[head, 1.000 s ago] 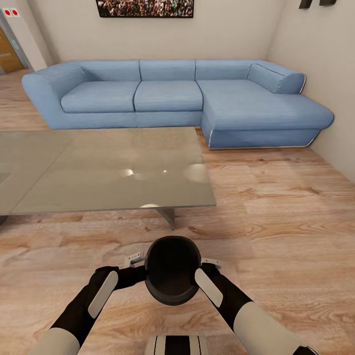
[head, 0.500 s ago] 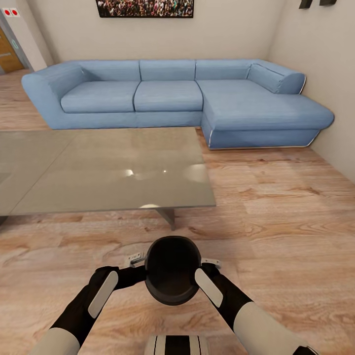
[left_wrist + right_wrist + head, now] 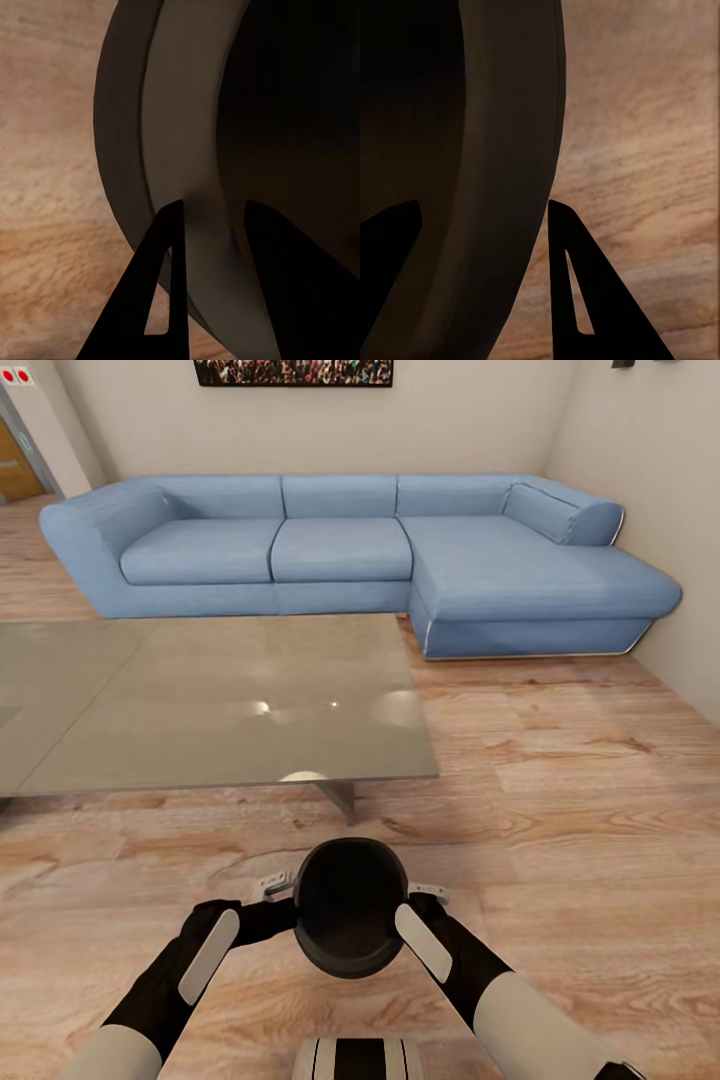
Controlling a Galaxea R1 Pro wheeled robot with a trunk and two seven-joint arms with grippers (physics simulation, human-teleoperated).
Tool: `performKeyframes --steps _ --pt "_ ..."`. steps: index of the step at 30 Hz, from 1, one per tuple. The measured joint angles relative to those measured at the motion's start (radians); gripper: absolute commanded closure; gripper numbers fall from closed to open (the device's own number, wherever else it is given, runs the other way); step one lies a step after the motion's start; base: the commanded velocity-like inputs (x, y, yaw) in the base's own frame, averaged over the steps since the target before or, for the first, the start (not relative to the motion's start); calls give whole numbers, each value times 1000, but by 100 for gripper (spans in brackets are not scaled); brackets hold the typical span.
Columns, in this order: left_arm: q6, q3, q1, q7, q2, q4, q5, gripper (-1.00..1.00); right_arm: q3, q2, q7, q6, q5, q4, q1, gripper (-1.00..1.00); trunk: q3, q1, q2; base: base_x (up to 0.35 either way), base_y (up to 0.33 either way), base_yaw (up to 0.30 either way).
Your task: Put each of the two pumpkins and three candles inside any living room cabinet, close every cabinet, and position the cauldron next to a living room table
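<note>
Wooden flooring (image 3: pixel 560 780) is almost still beneath; both grippers, left (image 3: pixel 272 884) and right (image 3: pixel 428 892), are pinching the cauldron's (image 3: pixel 350 908) rim. Uneven squeeze risks dropping it before the coffee table (image 3: pixel 200 705) at 12 o'clock.

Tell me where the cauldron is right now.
In the head view the cauldron sits low and centre, held between the left pincer and right pincer over the wood floor, just short of the table.

Table (image 3: pixel 200 700) cut by left edge; wall picture (image 3: pixel 293 371) cropped.
</note>
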Motion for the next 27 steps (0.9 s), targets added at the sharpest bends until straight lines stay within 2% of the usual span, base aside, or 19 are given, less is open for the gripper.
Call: performKeyframes --steps 5,11,12,13,14,22,27 --pt "11 4 0 2 2 -24 -5 100 0 0 -27 16 -4 -29 -2 100 -19 -1 -2 0 0 0" --pt "8 3 0 2 2 -21 -3 100 1 0 -25 11 -4 -26 -2 100 -19 -2 -2 0 0 0" --pt "7 3 0 2 2 -21 -3 -100 1 0 -24 10 -4 -25 -2 100 -19 -2 -2 0 0 0" --pt "1 5 0 0 1 -2 -8 -100 7 0 -30 17 -3 -36 -2 -100 -19 1 -2 0 0 0" --pt "2 4 0 1 2 2 -24 -100 3 0 0 -10 6 -22 -1 -100 -20 2 -1 0 0 0" --pt "2 4 0 2 3 3 -24 -100 3 0 1 -12 6 -21 -1 -100 -20 2 -1 0 0 0" --pt "2 4 0 2 3 3 -24 -100 2 0 1 -12 6 -21 -1 -100 0 0 0 0 0 0"
